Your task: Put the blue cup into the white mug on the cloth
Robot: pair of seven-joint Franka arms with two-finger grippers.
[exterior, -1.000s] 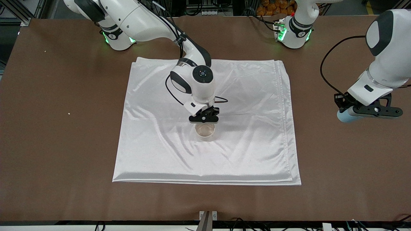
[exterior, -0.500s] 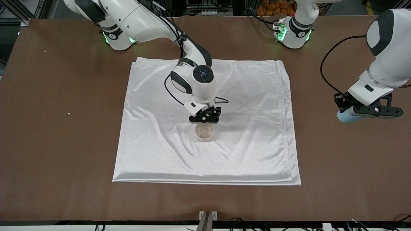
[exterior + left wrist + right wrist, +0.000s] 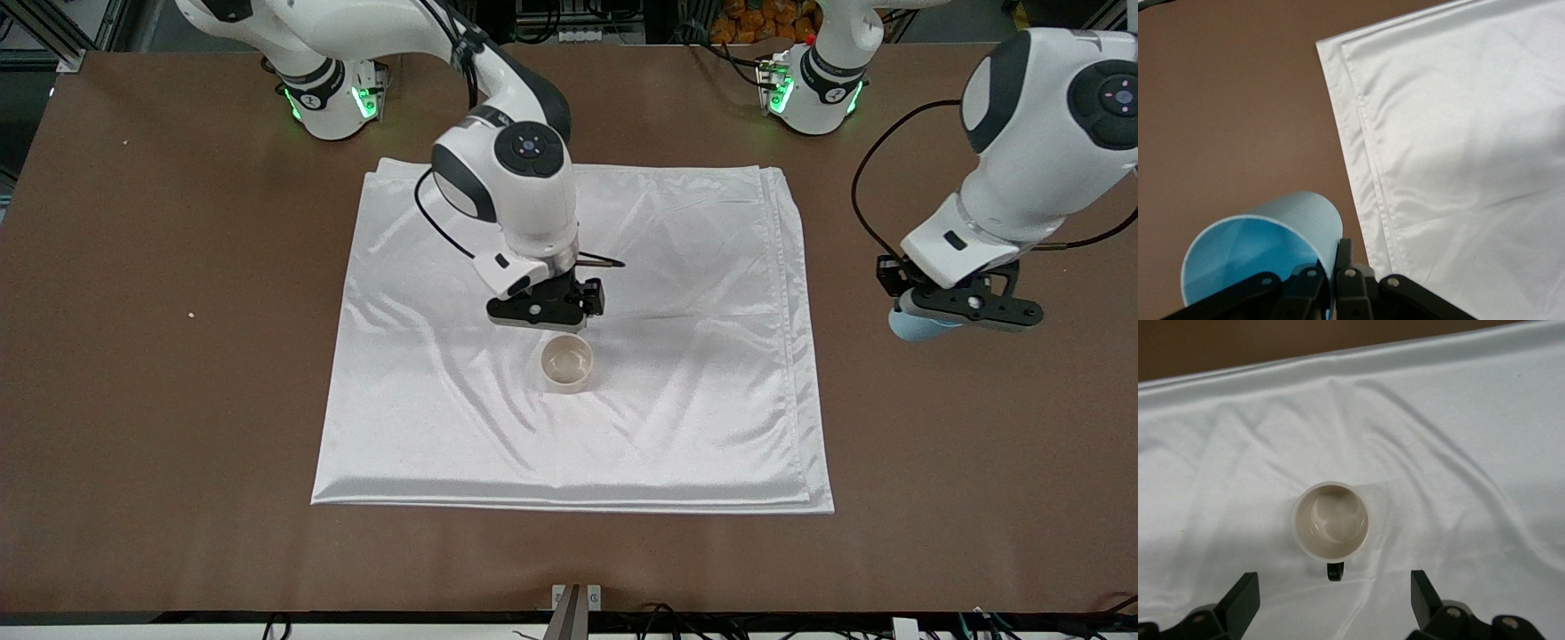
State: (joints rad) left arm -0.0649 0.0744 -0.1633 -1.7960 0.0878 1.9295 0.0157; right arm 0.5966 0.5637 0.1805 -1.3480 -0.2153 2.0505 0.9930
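The white mug (image 3: 567, 363) stands upright and empty near the middle of the cloth (image 3: 693, 400). My right gripper (image 3: 542, 313) hangs open and empty above the cloth, just beside the mug. In the right wrist view the mug (image 3: 1331, 521) lies below my open right gripper (image 3: 1335, 593), its black handle (image 3: 1335, 571) toward the fingers, and the cloth (image 3: 1458, 453) fills the view. My left gripper (image 3: 965, 307) is shut on the blue cup (image 3: 916, 324) over bare table beside the cloth's edge at the left arm's end. In the left wrist view my left gripper (image 3: 1335, 267) pinches the blue cup's (image 3: 1265, 240) wall, with the cloth (image 3: 1458, 133) alongside.
The brown table (image 3: 160, 400) surrounds the cloth. The cloth's layered hem (image 3: 791, 267) runs along the left arm's end. Black cables hang from both wrists.
My right gripper has risen and drawn back from the mug toward the right arm's base. My left gripper has carried the blue cup closer to the cloth.
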